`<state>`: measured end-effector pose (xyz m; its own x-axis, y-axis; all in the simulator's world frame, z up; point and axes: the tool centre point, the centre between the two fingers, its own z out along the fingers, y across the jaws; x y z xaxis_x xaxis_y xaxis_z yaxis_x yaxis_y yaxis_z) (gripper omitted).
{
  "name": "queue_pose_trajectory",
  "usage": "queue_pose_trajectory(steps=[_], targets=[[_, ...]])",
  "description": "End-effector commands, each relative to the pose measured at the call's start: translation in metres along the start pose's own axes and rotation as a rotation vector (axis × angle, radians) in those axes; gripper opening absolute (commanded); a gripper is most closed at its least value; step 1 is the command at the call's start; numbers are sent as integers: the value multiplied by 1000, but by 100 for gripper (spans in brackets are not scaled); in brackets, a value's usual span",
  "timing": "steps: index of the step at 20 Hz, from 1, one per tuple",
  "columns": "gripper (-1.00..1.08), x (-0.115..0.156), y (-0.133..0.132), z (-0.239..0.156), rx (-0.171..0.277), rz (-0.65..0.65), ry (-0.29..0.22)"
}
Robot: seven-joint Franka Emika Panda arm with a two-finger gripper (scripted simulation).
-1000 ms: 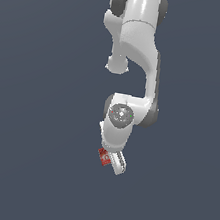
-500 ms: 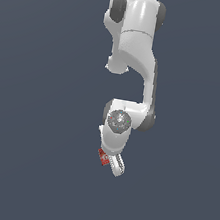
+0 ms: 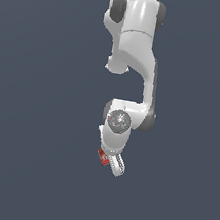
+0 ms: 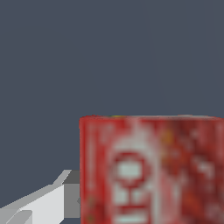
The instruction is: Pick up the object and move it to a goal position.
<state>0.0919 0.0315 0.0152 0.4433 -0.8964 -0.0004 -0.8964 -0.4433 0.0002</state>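
Though half hidden by arm (image 3: 134,50), red box (image 3: 103,157) betw. fingers (image 3: 117,166).

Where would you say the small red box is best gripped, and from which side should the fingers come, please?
Probably across its two flat side faces, fingers closing from either side. The red box is straight-edged, so flat pads would seat squarely. One finger already lies at one side face; the gripper appears to hold it.

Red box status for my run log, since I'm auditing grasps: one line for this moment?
phase: grasp | gripper: shut on red box | finger beside box | surroundings: plain grey
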Motion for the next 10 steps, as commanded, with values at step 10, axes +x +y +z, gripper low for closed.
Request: queue_pose_trajectory(steps=[10], targets=[[-100, -18, 2, -18, 0, 0, 0]])
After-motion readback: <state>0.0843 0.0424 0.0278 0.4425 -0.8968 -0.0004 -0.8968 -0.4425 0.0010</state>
